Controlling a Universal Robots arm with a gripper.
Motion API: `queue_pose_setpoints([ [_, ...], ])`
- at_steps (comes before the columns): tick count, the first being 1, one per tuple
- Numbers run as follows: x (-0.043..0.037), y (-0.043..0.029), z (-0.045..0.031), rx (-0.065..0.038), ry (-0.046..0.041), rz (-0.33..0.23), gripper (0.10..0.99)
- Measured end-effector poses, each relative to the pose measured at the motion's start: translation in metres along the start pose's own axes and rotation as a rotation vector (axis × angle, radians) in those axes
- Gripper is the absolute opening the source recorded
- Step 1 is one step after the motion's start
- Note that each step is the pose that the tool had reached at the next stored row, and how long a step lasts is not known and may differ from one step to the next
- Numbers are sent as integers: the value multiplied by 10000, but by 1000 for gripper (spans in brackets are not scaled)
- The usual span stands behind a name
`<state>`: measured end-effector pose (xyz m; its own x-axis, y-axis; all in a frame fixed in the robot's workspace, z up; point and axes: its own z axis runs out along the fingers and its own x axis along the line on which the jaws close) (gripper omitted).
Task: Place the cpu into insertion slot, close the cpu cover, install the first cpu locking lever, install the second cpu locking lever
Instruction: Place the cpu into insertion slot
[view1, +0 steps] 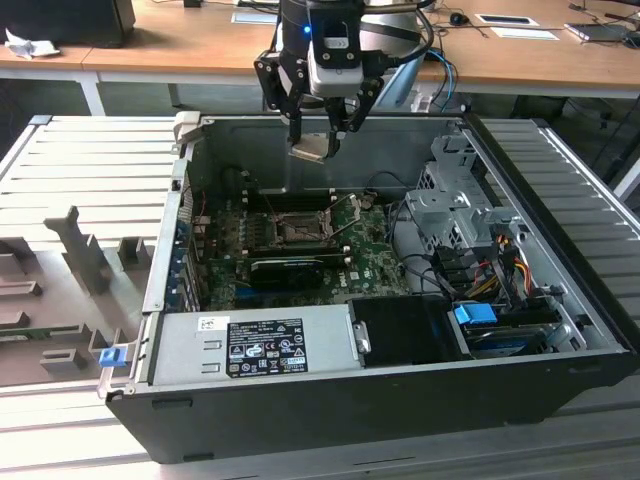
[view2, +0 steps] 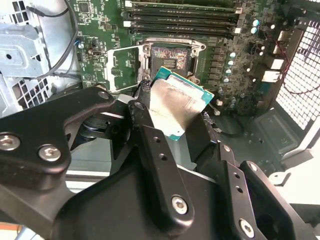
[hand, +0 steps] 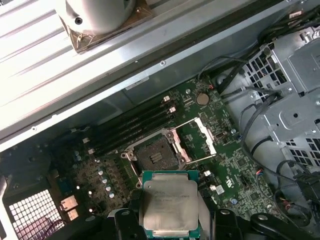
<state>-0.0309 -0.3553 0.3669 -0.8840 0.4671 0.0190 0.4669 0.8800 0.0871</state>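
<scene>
Cpu (view1: 307, 152) pinched by its edges in my gripper (view1: 316, 142), hanging well above the motherboard (hand: 235, 165) inside the open computer case (view1: 400, 400). In both wrist views its pale metal face is turned toward the cameras, and in the second wrist view the chip (view2: 182, 102) looks tilted rather than level with the board.

Below it the insertion slot (hand: 152, 157) lies bare, its dark pin field exposed. The cpu cover (hand: 197, 137) is swung open to one side of it, just beside the memory sticks' (hand: 130, 127) end of the board. Nothing sits in the socket yet, so the first step is not done.

My worry is the tilt. If one corner of the chip meets the slot before the rest, it could land on the pins and bend them, or ride up on the silvery rim instead of seating. A rotated chip would not drop in either. My grip is on thin edges only, so a nudge against the raised cover could twist the chip or knock it loose.
</scene>
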Motion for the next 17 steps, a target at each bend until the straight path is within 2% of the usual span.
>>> queue_pose_setpoints([
  [9, 0, 0, 6, -19, -84, 964, 525],
  [17, 0, -1, 9, -28, -127, 1449, 525],
])
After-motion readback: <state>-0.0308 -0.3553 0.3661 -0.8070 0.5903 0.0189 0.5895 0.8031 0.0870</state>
